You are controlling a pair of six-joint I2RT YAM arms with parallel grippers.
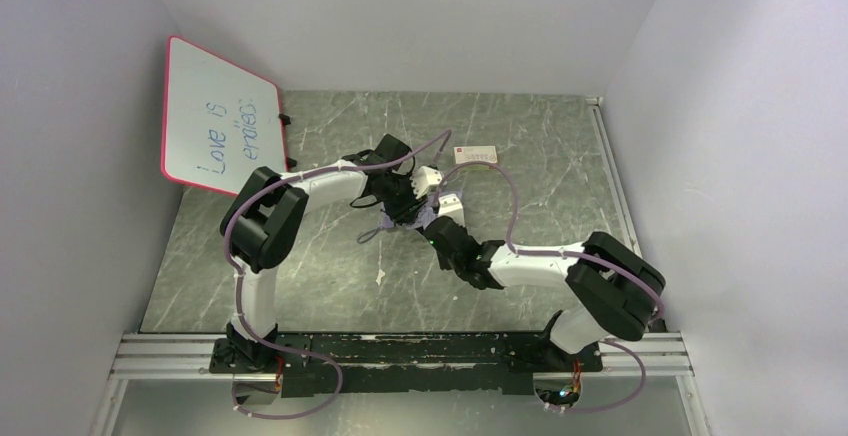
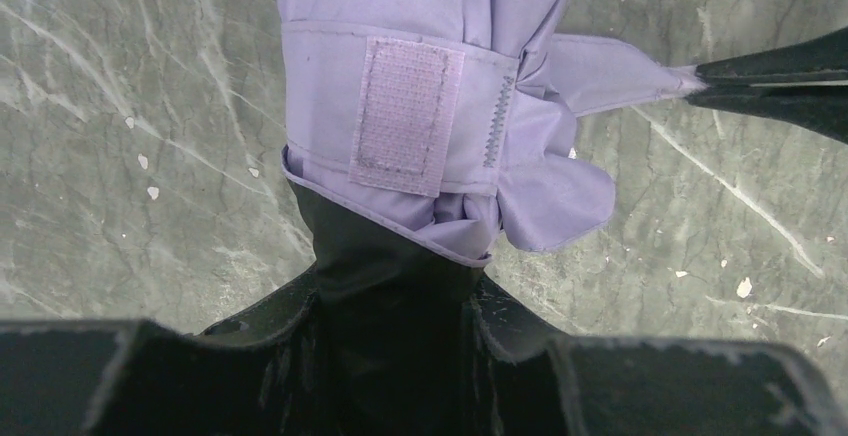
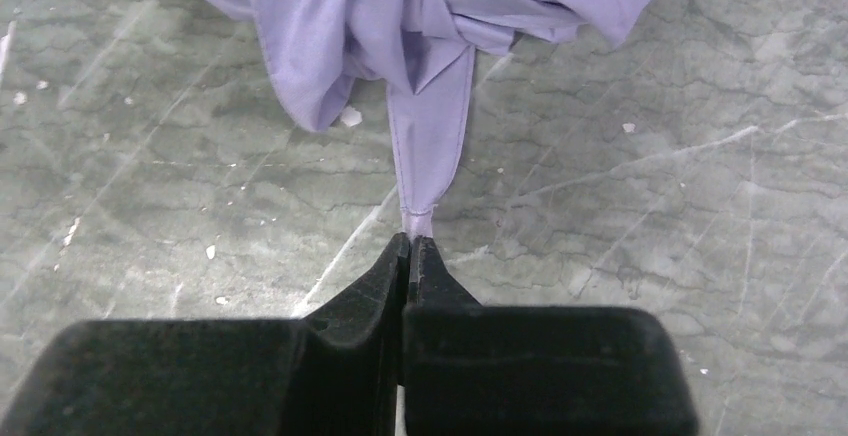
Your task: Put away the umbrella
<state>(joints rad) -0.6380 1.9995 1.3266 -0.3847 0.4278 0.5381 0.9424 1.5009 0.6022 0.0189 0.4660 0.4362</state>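
My left tool holds the folded umbrella tight. The umbrella is in the middle of the grey surface, between my two tools. My right tool is closed, pinching the tip of the umbrella's strap.

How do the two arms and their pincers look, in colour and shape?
The left arm and right arm have white links and bulky black joints. A thin lilac cable loops along each. The right pincer has matt black fingers tapering to points; the left pincer is black too.
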